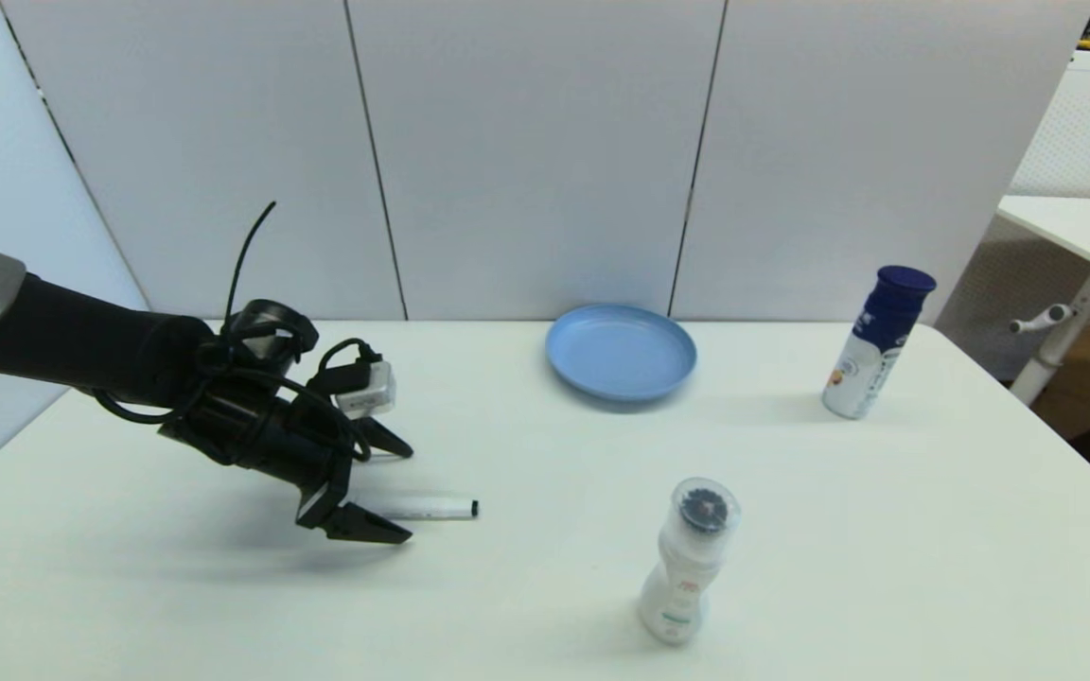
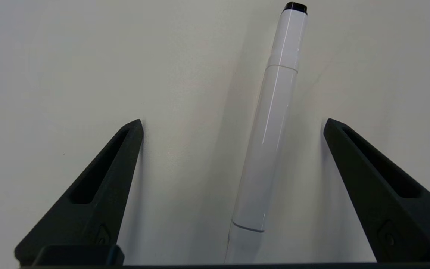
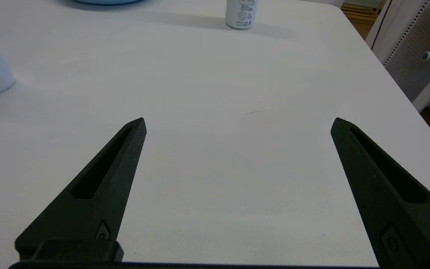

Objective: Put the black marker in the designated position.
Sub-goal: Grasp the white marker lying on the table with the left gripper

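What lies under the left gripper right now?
The black marker lies flat on the white table, between the open left gripper fingers, untouched. Its near end is hidden below the camera's edge.

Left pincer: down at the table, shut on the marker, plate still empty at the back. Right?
Not quite. The left pincer is down at the table, but it is open, not shut: in the left wrist view the marker lies flat between the two fingers, with bare tabletop showing on both sides of it. The head view shows the plate empty at the back.
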`<state>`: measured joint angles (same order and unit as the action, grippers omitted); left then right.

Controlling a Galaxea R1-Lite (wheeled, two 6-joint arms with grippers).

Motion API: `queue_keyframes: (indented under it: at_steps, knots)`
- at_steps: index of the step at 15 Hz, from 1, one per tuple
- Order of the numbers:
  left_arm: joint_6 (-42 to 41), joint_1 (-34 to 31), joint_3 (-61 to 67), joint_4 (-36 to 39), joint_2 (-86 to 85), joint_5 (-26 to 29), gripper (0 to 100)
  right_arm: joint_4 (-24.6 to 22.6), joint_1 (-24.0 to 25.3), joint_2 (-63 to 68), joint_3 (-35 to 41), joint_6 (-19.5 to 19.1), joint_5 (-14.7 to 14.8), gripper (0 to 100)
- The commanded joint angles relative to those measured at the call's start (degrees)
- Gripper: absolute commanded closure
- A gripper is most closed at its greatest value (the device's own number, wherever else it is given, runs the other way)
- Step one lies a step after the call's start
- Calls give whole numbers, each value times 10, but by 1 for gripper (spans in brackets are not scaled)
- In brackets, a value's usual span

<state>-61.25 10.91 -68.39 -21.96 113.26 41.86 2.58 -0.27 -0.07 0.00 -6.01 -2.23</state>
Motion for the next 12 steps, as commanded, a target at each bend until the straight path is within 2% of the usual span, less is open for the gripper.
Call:
queue_keyframes:
  at_steps: [1, 12]
  knots:
    - [-3, 2, 0, -1, 0, 2, 0, 0, -1, -1, 0, -1, -1, 0]
    - [-6, 3, 2, 0, 8, 2, 0, 1, 0, 1, 0, -1, -1, 0]
